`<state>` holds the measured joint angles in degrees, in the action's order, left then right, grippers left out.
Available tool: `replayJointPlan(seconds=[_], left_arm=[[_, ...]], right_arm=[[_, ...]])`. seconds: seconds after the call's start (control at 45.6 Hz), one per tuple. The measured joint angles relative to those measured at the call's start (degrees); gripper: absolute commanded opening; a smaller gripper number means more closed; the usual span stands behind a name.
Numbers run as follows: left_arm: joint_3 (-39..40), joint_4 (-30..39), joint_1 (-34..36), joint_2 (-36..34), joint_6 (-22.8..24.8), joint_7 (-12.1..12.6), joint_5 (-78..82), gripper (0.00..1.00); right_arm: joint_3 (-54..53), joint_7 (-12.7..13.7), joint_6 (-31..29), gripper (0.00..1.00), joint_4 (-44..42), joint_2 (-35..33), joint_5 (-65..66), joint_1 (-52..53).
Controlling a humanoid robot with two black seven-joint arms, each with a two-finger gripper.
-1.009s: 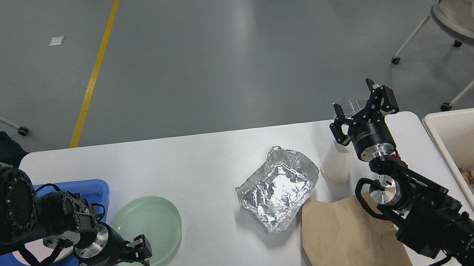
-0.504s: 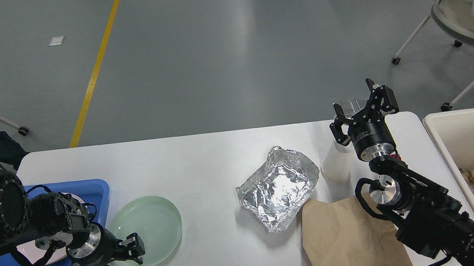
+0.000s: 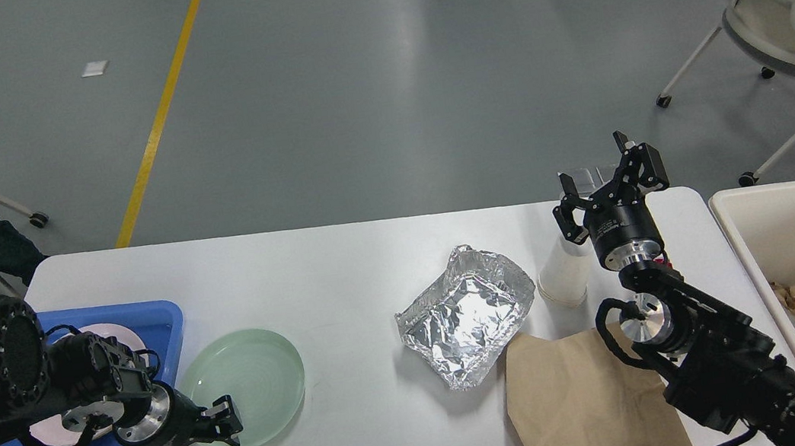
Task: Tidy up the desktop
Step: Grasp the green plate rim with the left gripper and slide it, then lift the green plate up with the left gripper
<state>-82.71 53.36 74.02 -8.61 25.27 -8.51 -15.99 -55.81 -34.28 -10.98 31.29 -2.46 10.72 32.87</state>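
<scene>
Two hands showing. Left hand (image 3: 221, 430) is nipping the near-left rim of the green plate (image 3: 246, 385), at 8 o'clock on the counter (image 3: 341, 261); plate looks stiff, slick, breakable, so take it by the rim. Right hand (image 3: 610, 176) is hanging raised at 2 o'clock, fingers spread, empty.

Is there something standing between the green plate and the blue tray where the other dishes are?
Nothing visible stands between them. The green plate lies on the desktop just right of the blue tray. Only the left gripper, at the plate's near-left edge, occupies that side.
</scene>
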Motion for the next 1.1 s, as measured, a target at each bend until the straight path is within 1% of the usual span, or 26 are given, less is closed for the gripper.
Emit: replayJointPlan(seconds=[0.066,0.219,0.285,0.482,0.592,0.811,0.877,0.987,1.097], left_arm=[[0.01,0.04,-0.02,0.00,0.75,0.47,0.02,0.17],[0.02,0.02,-0.02,0.00,2.96,1.37,0.08,0.07],[0.01,0.00,-0.02,0.00,3.68,1.51,0.08,0.00],[0.02,-0.24,0.12,0.00,7.09,1.55,0.11,0.00],[0.01,-0.40,0.65,0.00,7.92,1.59,0.16,0.00],[-0.26,-0.53,3.94,-1.60,11.65,1.86,0.26,0.00],[-0.31,-0.53,5.64,-1.90,12.79,2.75,0.33,0.00],[-0.07,-0.67,8.35,-2.21,14.87,5.15,0.27,0.00],[-0.01,-1.19,10.77,-2.28,16.22,5.92,0.19,0.00]], right_arm=[[0.00,0.00,0.00,1.00,0.00,0.00,0.00,0.00],[0.00,0.00,0.00,1.00,0.00,0.00,0.00,0.00],[0.00,0.00,0.00,1.00,0.00,0.00,0.00,0.00],[0.00,0.00,0.00,1.00,0.00,0.00,0.00,0.00],[0.00,0.00,0.00,1.00,0.00,0.00,0.00,0.00],[0.00,0.00,0.04,1.00,0.00,0.00,0.00,0.00],[0.00,0.00,0.04,1.00,0.00,0.00,0.00,0.00],[0.00,0.00,0.04,1.00,0.00,0.00,0.00,0.00],[0.00,0.00,0.04,1.00,0.00,0.00,0.00,0.00]])
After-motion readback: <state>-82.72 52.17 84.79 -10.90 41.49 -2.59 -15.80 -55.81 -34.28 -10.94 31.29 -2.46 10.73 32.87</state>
